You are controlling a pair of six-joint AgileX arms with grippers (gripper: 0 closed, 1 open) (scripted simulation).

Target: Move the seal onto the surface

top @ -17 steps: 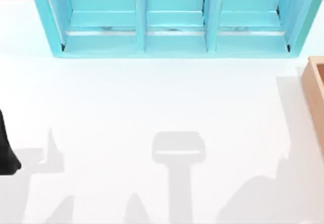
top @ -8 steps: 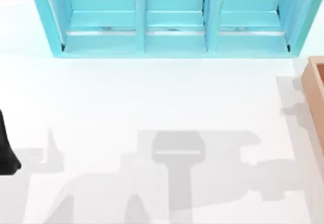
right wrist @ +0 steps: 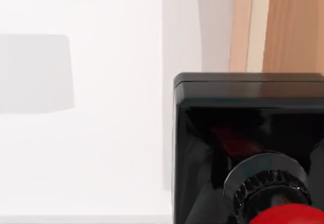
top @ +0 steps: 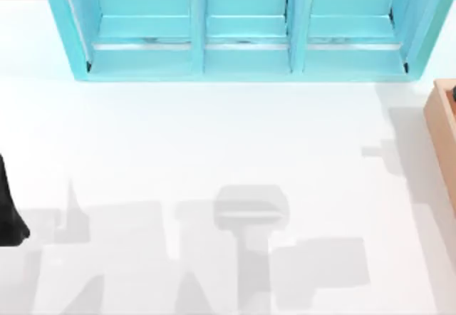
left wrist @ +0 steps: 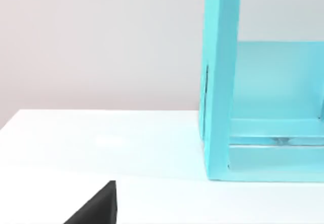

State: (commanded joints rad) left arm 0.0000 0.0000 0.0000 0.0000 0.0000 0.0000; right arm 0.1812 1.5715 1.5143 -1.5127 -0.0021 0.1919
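Seal (right wrist: pixel 253 148), glossy black square block with a red rounded knob, close under right wrist camera beside the tan wooden box (right wrist: pixel 283 26), above matte white surface (right wrist: pixel 81 148); grip apparently undeterminable.

The seal (right wrist: pixel 248 153) is cut by the right wrist view's edge so only a slice of its red knob (right wrist: pixel 288 215) shows, the tan box (top: pixel 443 133) is cut at the top view's right edge, and no fingers are visible beside either.
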